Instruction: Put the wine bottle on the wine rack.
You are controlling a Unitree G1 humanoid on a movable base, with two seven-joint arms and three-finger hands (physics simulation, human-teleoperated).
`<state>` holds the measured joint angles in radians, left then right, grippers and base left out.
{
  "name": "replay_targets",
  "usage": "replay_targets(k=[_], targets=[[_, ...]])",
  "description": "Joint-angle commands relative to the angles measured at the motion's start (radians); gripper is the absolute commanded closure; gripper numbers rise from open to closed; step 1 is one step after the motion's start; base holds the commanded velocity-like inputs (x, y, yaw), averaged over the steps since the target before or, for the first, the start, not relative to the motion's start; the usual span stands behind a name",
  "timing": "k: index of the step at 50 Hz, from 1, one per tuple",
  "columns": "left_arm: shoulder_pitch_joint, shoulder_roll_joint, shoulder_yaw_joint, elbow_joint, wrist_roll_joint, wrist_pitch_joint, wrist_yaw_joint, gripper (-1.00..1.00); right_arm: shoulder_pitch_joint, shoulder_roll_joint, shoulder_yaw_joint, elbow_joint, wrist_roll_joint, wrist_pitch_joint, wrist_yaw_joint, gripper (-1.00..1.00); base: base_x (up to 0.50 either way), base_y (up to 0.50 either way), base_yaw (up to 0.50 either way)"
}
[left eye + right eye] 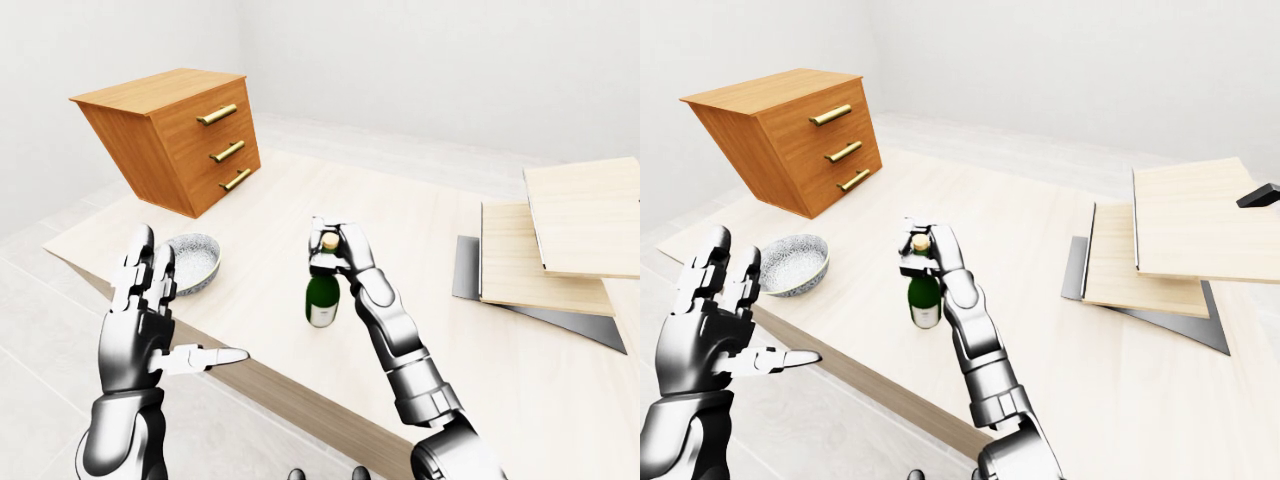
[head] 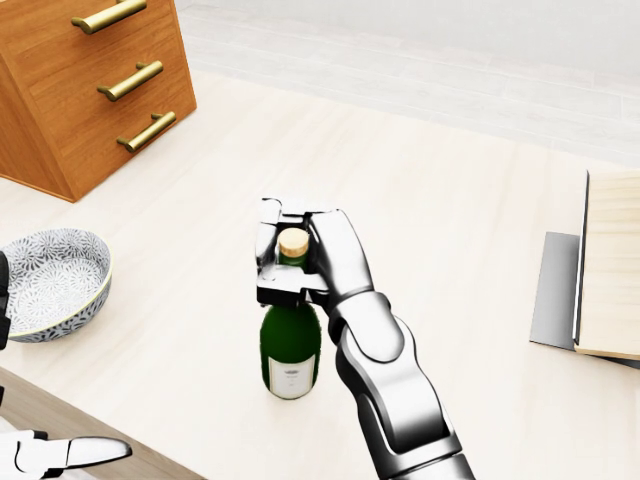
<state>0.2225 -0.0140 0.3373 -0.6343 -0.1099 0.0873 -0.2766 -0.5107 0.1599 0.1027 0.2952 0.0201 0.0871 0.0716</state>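
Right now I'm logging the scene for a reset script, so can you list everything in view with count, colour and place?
wine bottle: one, dark green with a cork and pale label, upright mid-table in the head view.
bowl: one, grey-white patterned, at the table's left edge in the head view.
drawer chest: one, orange-brown wood with three brass handles, top left.
stepped wooden boards: pale wood on a grey base, at right in the left-eye view; whether this is the rack I cannot tell.
table: one, pale wood.
right hand: silver, fingers closed round the bottle's neck.
left hand: silver, fingers spread open, off the table's edge at lower left.
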Motion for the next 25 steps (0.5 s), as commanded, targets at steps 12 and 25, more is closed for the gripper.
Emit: replay_targets(k=[12,25], targets=[[-0.003,0.000,-0.007,0.000,0.005,0.000,0.004,-1.00,0.022,-0.004,0.007,-0.010,-0.008,0.000,-0.030,1.00,0.00,0.00,0.00],[-0.001,-0.002,-0.024,0.002,0.013,0.000,0.010,-1.00,0.052,-0.015,0.008,-0.126,-0.001,0.000,-0.027,1.00,0.00,0.00,0.00]])
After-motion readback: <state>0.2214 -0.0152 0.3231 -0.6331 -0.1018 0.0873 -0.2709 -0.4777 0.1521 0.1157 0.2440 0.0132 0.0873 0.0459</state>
